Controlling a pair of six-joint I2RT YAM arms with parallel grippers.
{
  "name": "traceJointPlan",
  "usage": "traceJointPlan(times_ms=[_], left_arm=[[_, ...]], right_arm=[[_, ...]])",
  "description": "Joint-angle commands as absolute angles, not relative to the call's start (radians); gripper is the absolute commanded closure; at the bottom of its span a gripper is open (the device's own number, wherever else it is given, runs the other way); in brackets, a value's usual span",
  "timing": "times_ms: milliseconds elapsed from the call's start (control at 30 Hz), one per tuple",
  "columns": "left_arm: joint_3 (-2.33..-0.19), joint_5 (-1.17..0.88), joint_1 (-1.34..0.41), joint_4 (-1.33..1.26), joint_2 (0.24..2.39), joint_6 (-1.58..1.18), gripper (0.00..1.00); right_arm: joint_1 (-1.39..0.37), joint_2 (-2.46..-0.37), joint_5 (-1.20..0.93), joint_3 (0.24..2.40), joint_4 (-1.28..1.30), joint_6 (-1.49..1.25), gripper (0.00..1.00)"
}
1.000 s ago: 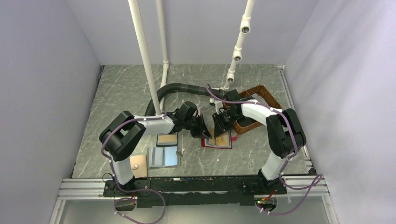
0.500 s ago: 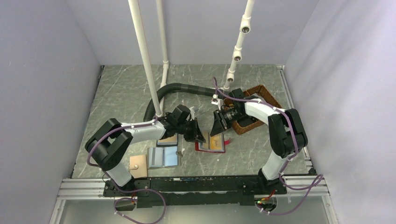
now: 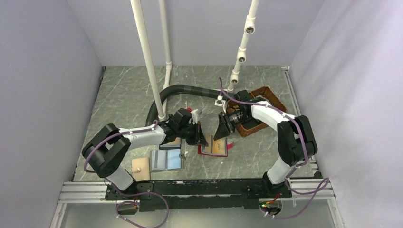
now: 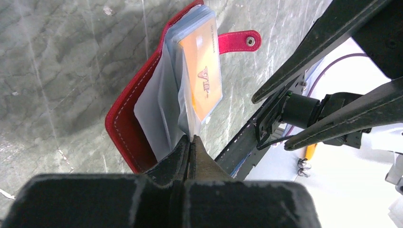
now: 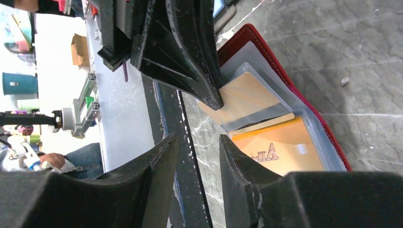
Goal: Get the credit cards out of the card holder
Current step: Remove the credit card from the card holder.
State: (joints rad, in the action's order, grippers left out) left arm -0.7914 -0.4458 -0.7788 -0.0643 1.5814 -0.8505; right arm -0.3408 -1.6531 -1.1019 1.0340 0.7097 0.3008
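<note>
A small red bifold card holder (image 4: 124, 111) lies open on a grey-green marbled table (image 4: 57, 61), near the middle of the workspace between the two arms. Its red snap tab (image 4: 237, 40) sticks out flat from one edge. Inside is a stack of clear plastic sleeves (image 4: 166, 102). The left gripper (image 4: 190, 142) has its jaws pressed together on the edge of one sleeve, lifting it off the pages beneath. In the left wrist view the pocket next to that sleeve holds a bright orange card (image 4: 202, 78) with the letters "VIP" printed on it in dark script. A line of smaller print along the card's edge is too small to read. The right wrist view shows the lifted sleeve with a paler tan card (image 5: 244, 97) inside. Just beside it an orange card sits in the next pocket, its dark lettering angled and not surely legible. The right gripper (image 5: 197, 137) hovers just beside the card holder with its jaws apart and nothing between them. From above, a brown woven basket (image 3: 266, 102) sits behind the right arm. A pale blue wallet (image 3: 166, 160) lies open on the left side of the table.
</note>
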Motion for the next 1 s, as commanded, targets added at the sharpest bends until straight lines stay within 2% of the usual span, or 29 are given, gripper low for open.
traceJointPlan(times_ms=[0, 400, 567, 833, 967], left_arm=[[-0.834, -0.447, -0.803, -0.107, 1.582, -0.801, 1.00], [-0.827, -0.426, -0.821, -0.126, 1.566, -0.805, 1.00], [-0.851, -0.413, -0.825, -0.099, 1.571, -0.781, 1.00], [-0.778, -0.394, -0.827, -0.194, 1.537, -0.803, 1.00], [-0.748, -0.391, -0.827, -0.236, 1.527, -0.819, 1.00]], right_arm=[[-0.339, -1.617, -1.162, 1.101, 0.798, 0.425, 0.60], [-0.339, -1.477, -1.041, 1.133, 0.807, 0.461, 0.59], [-0.340, -1.471, -1.067, 1.126, 0.729, 0.386, 0.59], [-0.324, -1.372, -1.192, 0.939, 0.463, 0.178, 0.58], [-0.267, -1.309, -1.259, 0.758, 0.091, -0.089, 0.54]])
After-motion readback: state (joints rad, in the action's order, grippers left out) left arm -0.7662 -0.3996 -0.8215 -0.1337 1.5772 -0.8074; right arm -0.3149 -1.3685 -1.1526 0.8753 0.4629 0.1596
